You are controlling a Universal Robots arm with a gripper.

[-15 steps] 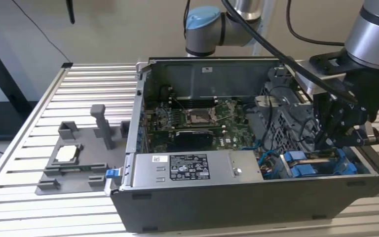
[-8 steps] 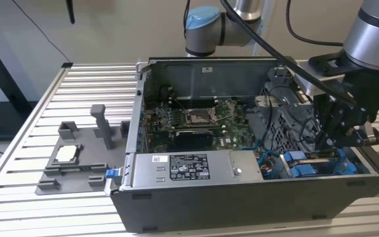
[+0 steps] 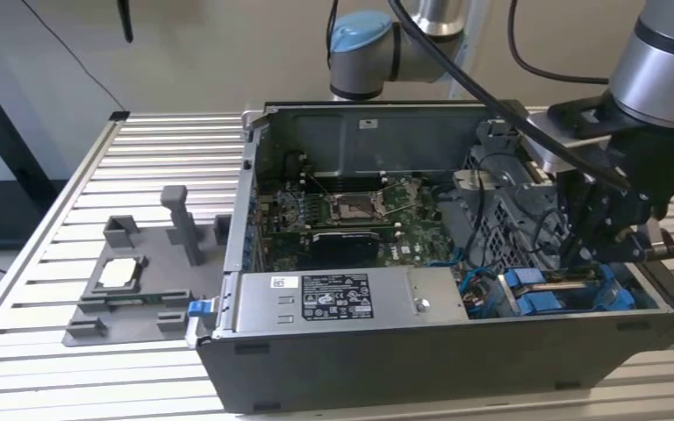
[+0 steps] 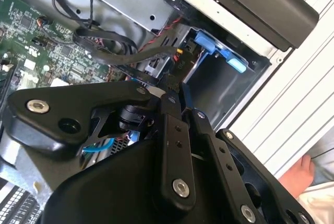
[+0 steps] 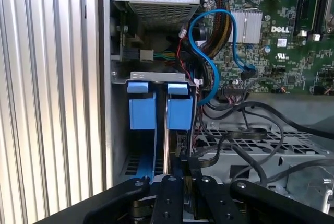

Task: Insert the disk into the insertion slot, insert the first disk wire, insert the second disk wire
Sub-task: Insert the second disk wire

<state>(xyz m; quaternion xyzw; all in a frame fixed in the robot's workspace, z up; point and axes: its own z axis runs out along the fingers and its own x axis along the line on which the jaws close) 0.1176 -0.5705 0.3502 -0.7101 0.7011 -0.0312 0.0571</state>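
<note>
The disk (image 5: pixel 166 145), edge-on in its blue carrier, stands in the drive bay (image 5: pixel 156 78) of the open computer case (image 3: pixel 455 351), directly below the gripper (image 5: pixel 182 174). The pincer's fingers are drawn narrow beside it, among black cables. A blue cable (image 5: pixel 206 51) loops just beyond, toward the motherboard (image 5: pixel 282 41).

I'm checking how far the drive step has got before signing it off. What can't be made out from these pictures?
- Black gripper, first wrist view: what its fingertips pinch is unclear among black cables.
- Silver-grey disk in its bright blue plastic carrier, first wrist view: seen edge-on; seating depth is hidden by the bay.
- Same bay corner, exterior view: the arm's black wrist covers part of the case behind it.
- Black disk wires, second wrist view: their ends run behind the gripper body.
</note>
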